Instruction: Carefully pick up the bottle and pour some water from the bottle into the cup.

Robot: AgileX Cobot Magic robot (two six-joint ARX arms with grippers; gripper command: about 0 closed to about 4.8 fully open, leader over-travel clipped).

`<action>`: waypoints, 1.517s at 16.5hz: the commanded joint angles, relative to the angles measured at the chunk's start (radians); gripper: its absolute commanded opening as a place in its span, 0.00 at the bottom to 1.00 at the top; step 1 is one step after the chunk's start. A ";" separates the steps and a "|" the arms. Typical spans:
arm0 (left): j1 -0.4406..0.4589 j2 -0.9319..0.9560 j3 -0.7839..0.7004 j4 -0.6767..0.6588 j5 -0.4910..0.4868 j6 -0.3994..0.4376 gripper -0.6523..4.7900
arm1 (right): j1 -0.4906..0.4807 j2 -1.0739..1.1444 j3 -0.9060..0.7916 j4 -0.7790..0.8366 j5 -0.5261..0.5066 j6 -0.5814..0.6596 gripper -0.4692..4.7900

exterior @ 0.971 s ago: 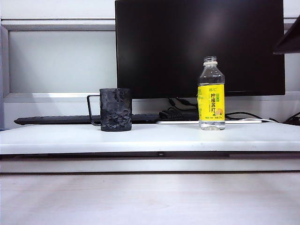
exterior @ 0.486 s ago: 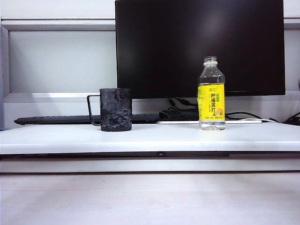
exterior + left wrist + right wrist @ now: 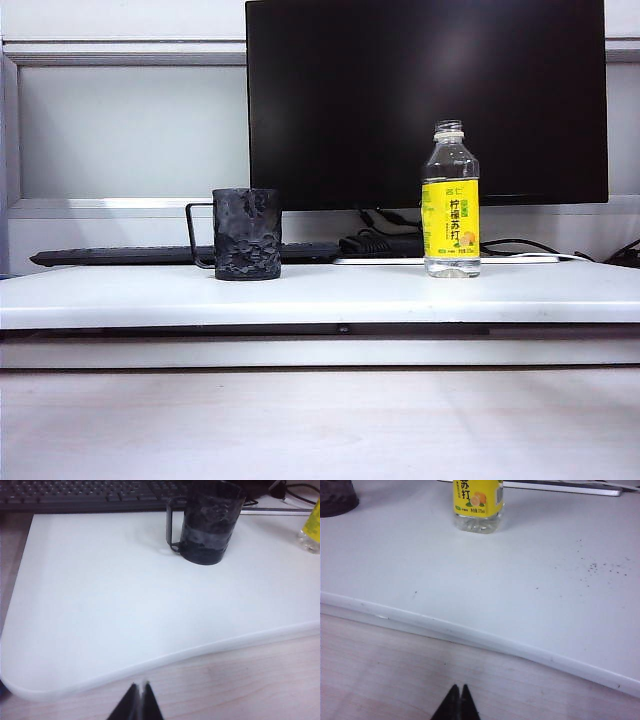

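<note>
The cup [image 3: 247, 234], dark with a bumpy surface and a thin wire handle on its left, stands on the white board [image 3: 320, 295]. To its right the uncapped clear bottle [image 3: 451, 200] with a yellow label stands upright; I cannot make out the water inside. Neither gripper shows in the exterior view. My left gripper [image 3: 140, 686] is shut and empty over the wooden table, short of the board's edge and well away from the cup [image 3: 210, 525]. Also shut and empty, my right gripper [image 3: 458, 687] hovers over the wood, far from the bottle [image 3: 477, 502].
A large black monitor [image 3: 430, 100] stands behind both objects. A black keyboard [image 3: 120, 256] and cables [image 3: 380, 242] lie along the board's back. The board's rounded front edge [image 3: 150, 662] steps up from the wooden table [image 3: 320, 420].
A dark arm part at the exterior view's upper right has left the picture. Cup and bottle have not moved.
</note>
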State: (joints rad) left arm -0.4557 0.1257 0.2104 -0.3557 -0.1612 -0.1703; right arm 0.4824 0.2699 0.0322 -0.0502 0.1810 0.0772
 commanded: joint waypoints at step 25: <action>0.499 -0.122 -0.080 0.005 0.071 -0.002 0.16 | -0.379 -0.267 -0.020 -0.022 0.003 0.001 0.08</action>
State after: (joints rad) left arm 0.0452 0.0036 0.1417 -0.3573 -0.0910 -0.1734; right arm 0.1013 0.0029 0.0120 -0.0769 0.1833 0.0776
